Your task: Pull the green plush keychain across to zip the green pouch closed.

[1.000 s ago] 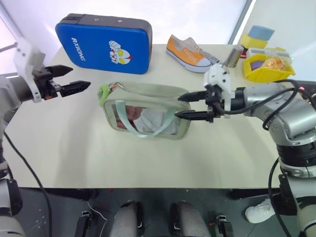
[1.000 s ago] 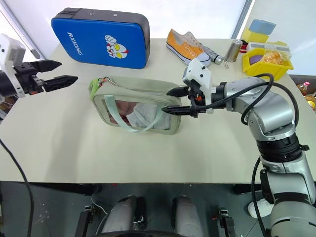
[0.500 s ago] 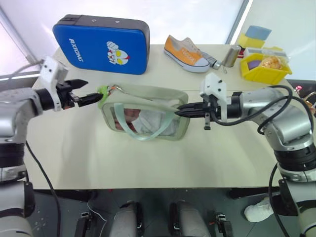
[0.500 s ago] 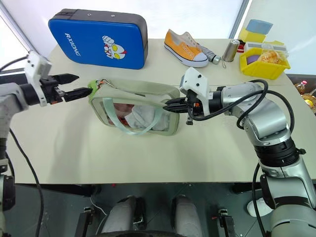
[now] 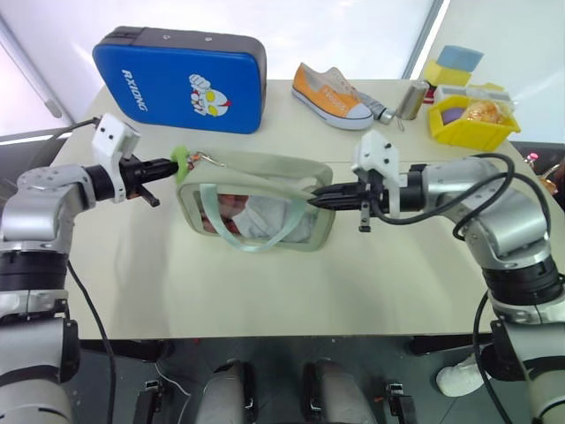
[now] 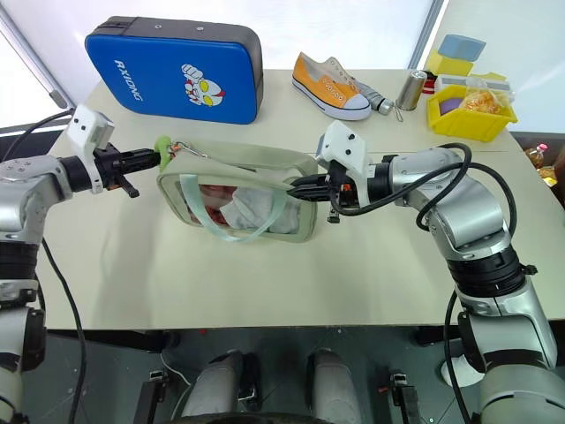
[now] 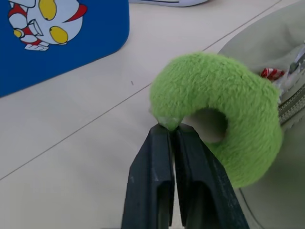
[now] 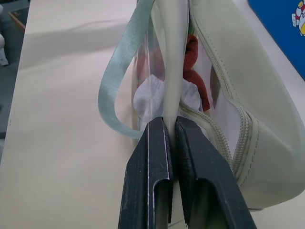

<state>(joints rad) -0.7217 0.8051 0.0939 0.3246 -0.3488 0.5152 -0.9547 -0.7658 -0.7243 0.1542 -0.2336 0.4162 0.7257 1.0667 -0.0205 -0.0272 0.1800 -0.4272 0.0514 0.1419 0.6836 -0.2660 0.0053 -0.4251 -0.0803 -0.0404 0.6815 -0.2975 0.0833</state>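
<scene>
The green pouch (image 5: 296,170) lies mid-table with its clear window and mint strap (image 5: 256,240) facing me. The green plush keychain (image 5: 182,162) sits at the pouch's left top corner, on the zipper. My left gripper (image 5: 169,165) reaches in from the left. In the left wrist view this gripper (image 7: 170,130) is shut, pinching the edge of the fuzzy keychain (image 7: 228,100). My right gripper (image 5: 316,200) is shut on the pouch's right end. The right wrist view shows it (image 8: 170,123) clamping a fold of the pouch's fabric (image 8: 171,62) beside the zipper.
A large blue case (image 5: 181,79) stands at the back left. An orange shoe (image 5: 334,95), a metal cylinder (image 5: 408,99) and a yellow bin (image 5: 474,122) sit along the back right. Bare tabletop (image 5: 265,291) lies in front of the pouch.
My left gripper moved right to the keychain and shut on its edge. My right gripper, open one second ago, closed on the pouch's right end and has held there since.
</scene>
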